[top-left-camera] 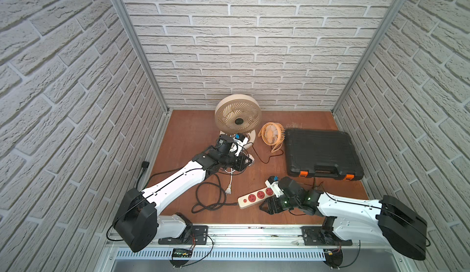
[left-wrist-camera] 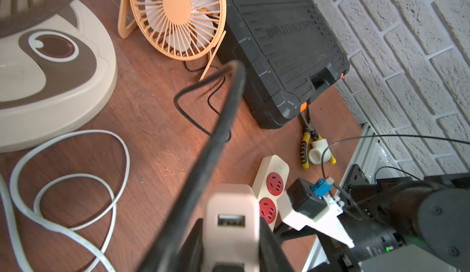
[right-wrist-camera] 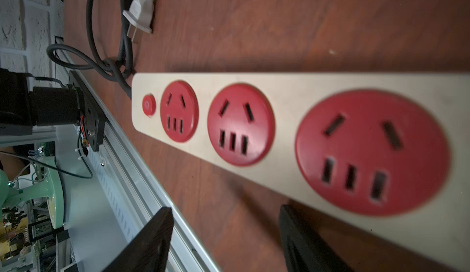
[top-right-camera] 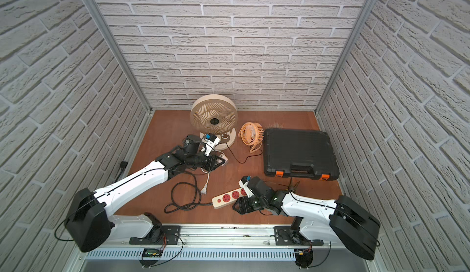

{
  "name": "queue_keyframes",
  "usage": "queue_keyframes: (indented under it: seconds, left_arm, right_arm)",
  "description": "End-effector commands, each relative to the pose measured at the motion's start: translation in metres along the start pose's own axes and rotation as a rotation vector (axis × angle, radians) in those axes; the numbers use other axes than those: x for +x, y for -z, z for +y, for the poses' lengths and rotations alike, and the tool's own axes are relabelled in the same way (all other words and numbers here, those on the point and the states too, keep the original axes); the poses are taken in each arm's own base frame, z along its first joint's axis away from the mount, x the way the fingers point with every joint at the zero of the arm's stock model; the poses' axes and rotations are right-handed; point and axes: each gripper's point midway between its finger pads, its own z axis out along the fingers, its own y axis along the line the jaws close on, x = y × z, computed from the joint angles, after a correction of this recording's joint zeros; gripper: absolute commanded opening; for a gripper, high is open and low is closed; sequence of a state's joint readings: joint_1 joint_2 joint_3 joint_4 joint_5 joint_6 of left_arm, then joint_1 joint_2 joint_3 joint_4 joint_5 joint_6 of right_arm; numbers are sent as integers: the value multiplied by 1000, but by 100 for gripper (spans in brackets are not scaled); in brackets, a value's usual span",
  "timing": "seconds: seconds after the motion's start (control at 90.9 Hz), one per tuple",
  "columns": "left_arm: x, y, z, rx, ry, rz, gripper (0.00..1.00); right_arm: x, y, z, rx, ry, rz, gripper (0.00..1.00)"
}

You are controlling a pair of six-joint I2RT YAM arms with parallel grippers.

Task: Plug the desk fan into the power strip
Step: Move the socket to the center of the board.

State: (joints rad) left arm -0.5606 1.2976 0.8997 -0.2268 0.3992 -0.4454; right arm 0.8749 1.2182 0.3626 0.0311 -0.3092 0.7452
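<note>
Two grippers, one smooth adapter held

Left gripper point(left-wrist-camera: 232, 253) clamps a smooth beige plastic USB adapter block point(left-wrist-camera: 232, 222). Right gripper point(right-wrist-camera: 223, 242) stands spread, empty, beside the long cream plastic power strip with round red sockets point(right-wrist-camera: 287, 90), low centre in both top views.

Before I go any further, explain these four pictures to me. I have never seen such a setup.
Two white robot arms stand on a rail at the front edge of the table. The two wide pictures come from two cameras overhead. The close-ups come from a camera on each wrist. On the table are a cream power strip, a large beige fan, a small orange fan, a black case and a loose white plug. The left arm's jaws are shut on a cream plug block with a USB socket, with a black cord beside it. The right arm's jaws stand open beside the power strip, holding nothing.
</note>
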Motion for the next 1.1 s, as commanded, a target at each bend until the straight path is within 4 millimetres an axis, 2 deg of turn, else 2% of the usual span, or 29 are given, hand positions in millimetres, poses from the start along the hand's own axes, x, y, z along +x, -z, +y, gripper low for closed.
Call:
queue_keyframes:
  seconds: [0.0,0.11,0.209,0.297,0.374,0.495,0.583,0.748,0.891,1.089]
  left_arm:
    - [-13,4,-4,0,-62,-67,0]
    - [-12,3,-3,-7,-72,-64,0]
    - [-9,2,-3,-5,-75,-56,0]
    - [-8,1,-2,-11,-83,-52,0]
    - [-8,-1,0,-26,-89,-57,0]
    - [-10,-6,1,-40,-115,-66,0]
    - [-12,-14,8,-69,-112,-67,0]
    - [-16,-33,5,-94,-179,-74,0]
    - [-12,-49,-10,-124,-322,-20,0]
    - [7,-59,-40,-115,-529,68,0]
  right_arm:
    - [-34,-13,-7,76,-1,-125,71]
    - [-59,-20,-5,110,10,-180,71]
    - [-70,-18,4,89,27,-205,71]
    - [-67,-8,13,50,62,-206,75]
    - [-61,9,21,24,96,-204,81]
    - [-52,32,22,23,94,-177,99]
    - [-50,49,19,33,60,-146,99]
    - [-60,84,-3,107,-54,-228,99]
    - [-66,112,-36,216,-207,-309,99]
    - [-67,135,-63,242,-330,-424,99]
